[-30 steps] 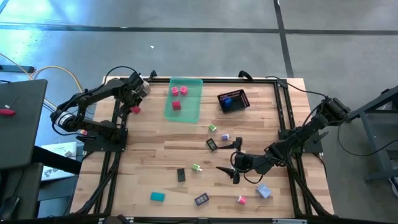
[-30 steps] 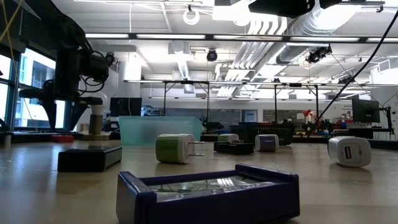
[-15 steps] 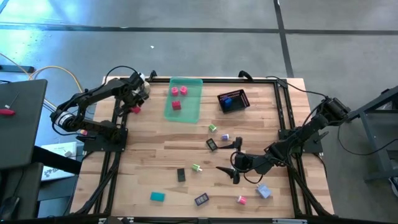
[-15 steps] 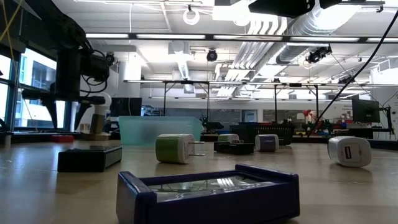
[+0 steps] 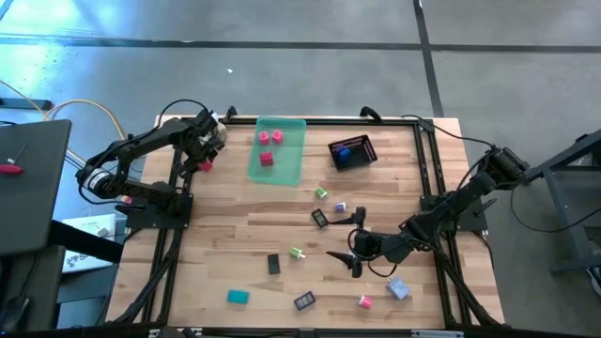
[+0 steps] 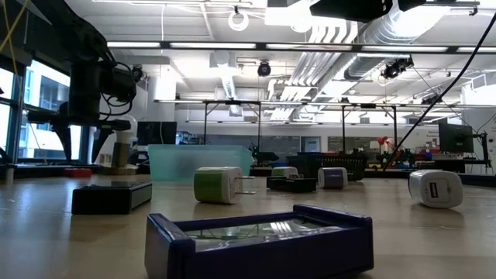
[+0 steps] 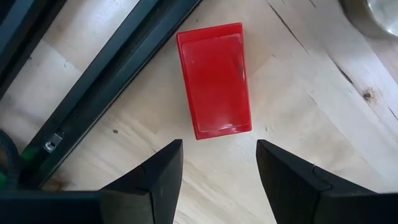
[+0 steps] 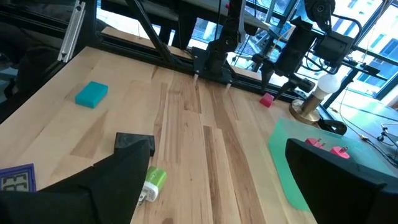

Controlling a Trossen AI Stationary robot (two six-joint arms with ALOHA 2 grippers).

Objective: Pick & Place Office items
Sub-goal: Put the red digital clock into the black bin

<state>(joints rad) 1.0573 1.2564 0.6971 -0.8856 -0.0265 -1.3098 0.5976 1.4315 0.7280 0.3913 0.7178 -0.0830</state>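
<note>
The left gripper [image 7: 214, 163] hovers over the red block [image 7: 214, 79] at the bench's [image 5: 235, 244] far left edge, fingers [image 7: 152, 177] open and empty. The right gripper [image 5: 354, 246] waits mid-bench, fingers spread wide, empty.

A glossy red plastic block [image 7: 214, 79] lies on the pale, matt, knotted wood bench [image 7: 311, 93] beside a dark metal rail [image 7: 106, 81].
</note>
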